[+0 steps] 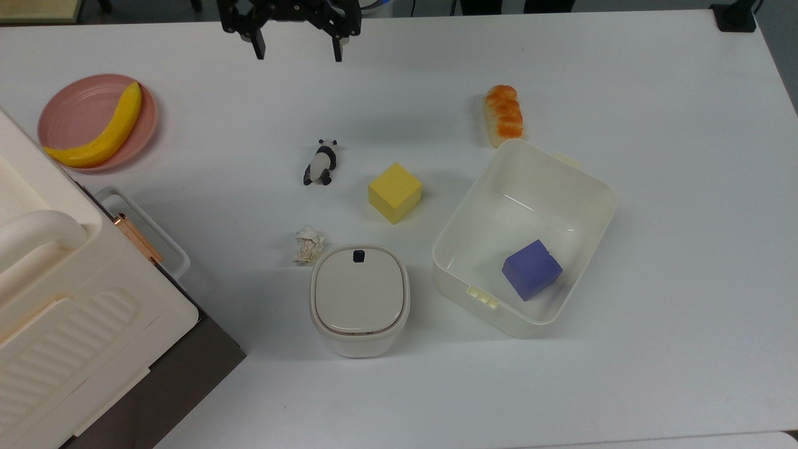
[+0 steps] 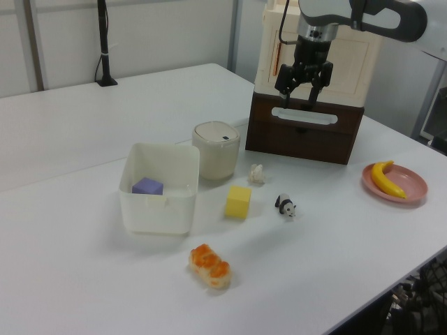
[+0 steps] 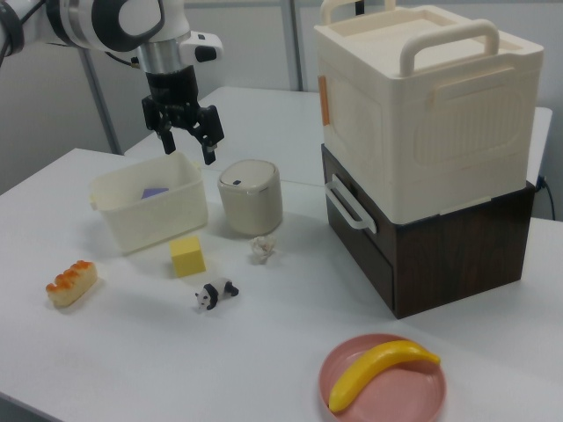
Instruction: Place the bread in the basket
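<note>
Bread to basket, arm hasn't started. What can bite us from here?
1. The bread lies close to the basket at a corner; a pincer finger closing on that side may hit or push the wall.
2. A purple cube already sits in the basket, so a drop at that end could land on it and tip.
3. The open pincer hangs high, across the table from the bread; a low sweep could clip the panda figure or the yellow cube.

A robotics lab: a white table (image 1: 654, 93) set with toy props, a Franka arm (image 3: 106, 22) above it, plain partition walls and a camera stand (image 2: 105, 49) behind.
</note>
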